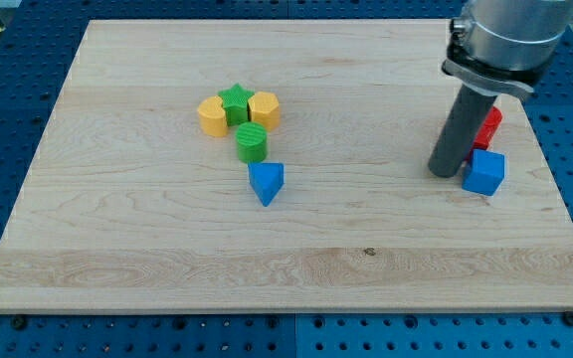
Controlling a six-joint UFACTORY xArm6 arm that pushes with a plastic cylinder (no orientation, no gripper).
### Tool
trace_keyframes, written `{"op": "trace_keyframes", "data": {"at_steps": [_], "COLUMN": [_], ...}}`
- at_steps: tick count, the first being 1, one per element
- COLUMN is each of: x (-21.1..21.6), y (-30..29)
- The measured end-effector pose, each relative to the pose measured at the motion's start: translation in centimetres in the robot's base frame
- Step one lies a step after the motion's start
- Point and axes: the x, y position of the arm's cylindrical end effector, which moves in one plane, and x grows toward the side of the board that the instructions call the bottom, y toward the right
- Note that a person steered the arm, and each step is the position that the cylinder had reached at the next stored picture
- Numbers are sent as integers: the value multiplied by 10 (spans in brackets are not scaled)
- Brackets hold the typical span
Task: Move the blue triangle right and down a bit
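The blue triangle [266, 182] lies on the wooden board [167, 259] a little left of centre, just below a green cylinder [252, 143]. My tip [446, 173] rests on the board far to the right of the triangle, close beside the left edge of a blue cube [484, 172]. The rod rises from the tip to the grey arm at the view's top right.
A green star [236, 100] sits between a yellow hexagon [213, 115] and a yellow heart [265, 108], above the green cylinder. A red block [487, 126] is partly hidden behind the rod, above the blue cube. Blue pegboard surrounds the board.
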Motion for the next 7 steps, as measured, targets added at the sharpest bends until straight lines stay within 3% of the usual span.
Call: {"op": "trace_keyframes", "data": {"at_steps": [5,7], "x": [0,17], "y": [-245,-278]}}
